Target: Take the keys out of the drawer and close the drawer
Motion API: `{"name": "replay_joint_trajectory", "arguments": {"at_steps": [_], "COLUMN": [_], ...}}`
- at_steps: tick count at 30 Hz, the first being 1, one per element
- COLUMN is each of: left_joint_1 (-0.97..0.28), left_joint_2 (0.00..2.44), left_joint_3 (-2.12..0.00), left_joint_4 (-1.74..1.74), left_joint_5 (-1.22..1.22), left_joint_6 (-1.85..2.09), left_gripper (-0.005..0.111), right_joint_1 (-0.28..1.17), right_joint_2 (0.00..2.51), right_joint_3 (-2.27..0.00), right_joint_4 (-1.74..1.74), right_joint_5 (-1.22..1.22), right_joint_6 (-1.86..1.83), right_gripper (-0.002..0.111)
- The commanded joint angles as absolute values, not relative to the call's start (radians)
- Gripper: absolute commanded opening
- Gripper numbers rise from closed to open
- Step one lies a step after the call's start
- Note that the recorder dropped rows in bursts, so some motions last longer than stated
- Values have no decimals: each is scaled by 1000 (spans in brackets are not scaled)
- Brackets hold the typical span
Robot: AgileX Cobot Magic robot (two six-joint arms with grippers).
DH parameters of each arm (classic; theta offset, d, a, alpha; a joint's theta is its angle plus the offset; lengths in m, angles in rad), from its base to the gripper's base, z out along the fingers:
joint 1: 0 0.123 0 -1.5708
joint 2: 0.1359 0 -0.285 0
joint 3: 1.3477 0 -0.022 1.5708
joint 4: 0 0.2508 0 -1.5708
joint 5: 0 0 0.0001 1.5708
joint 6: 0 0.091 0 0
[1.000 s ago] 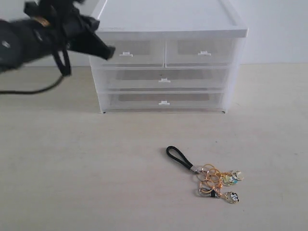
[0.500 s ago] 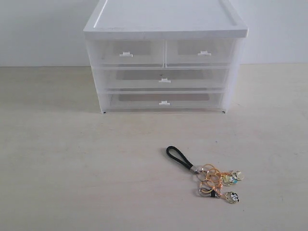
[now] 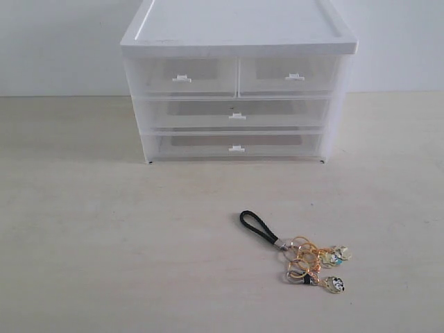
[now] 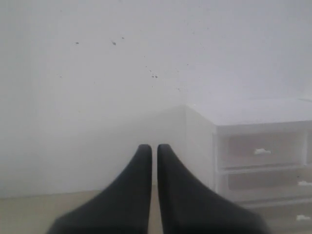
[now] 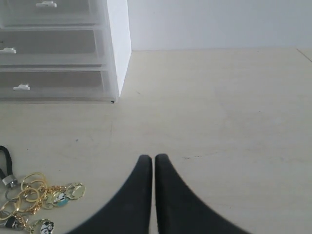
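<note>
- left gripper (image 4: 151,147): outside the exterior view. Its wrist view shows it raised off the table (image 4: 29,209), held level and facing the white wall (image 4: 97,73), with the cabinet (image 4: 243,117) off to one side. The black fingers (image 4: 139,170) are pressed together with nothing between them.
- right gripper (image 5: 149,158): outside the exterior view. It hangs over bare table and tilts downward. The fingers are pressed together and empty. The keys (image 5: 34,195) lie off to the left, well below the tips, not touching.
- keys (image 3: 305,258): flat on the table in front of the cabinet, well apart from it and right of centre. The black cord loop (image 3: 255,225) points toward the cabinet, with the gold rings bunched behind it. A panda-faced charm (image 3: 335,284) sits at the near end.
- drawer (image 3: 290,75): upper right of the white cabinet, pushed in flush with its left-hand twin (image 3: 184,75). It has a small white tab handle (image 3: 295,77) and a clear front; I cannot tell what is inside.
- wide drawers (image 3: 236,114): two, stacked below, both pushed in.
</note>
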State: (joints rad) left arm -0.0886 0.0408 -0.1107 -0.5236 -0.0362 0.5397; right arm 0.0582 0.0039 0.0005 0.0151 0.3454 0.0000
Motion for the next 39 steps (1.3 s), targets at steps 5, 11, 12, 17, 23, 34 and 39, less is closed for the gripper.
{"name": "replay_joint_trajectory", "arguments": {"at_steps": [5, 11, 12, 17, 23, 34, 39], "left_joint_1": [-86, -86, -86, -82, -68, -59, -42], "left_joint_2": [0, 0, 0, 0, 0, 0, 0], "left_joint_3": [0, 0, 0, 0, 0, 0, 0], "left_joint_4": [-499, -127, -74, -38, -40, -33, -36], "left_joint_5": [-21, 65, 65, 114, 243, 299, 302], "left_joint_6": [78, -59, -47, 85, 27, 63, 60], "left_gripper": [4, 4, 4, 4, 4, 4, 4], "right_joint_1": [51, 51, 51, 51, 51, 51, 51], "right_joint_2": [0, 0, 0, 0, 0, 0, 0], "right_joint_3": [0, 0, 0, 0, 0, 0, 0], "right_joint_4": [12, 12, 12, 12, 12, 12, 12], "right_joint_5": [341, 341, 341, 341, 341, 341, 341], "right_joint_6": [-5, -5, -5, -5, -5, -5, -5], "right_gripper": [0, 0, 0, 0, 0, 0, 0]}}
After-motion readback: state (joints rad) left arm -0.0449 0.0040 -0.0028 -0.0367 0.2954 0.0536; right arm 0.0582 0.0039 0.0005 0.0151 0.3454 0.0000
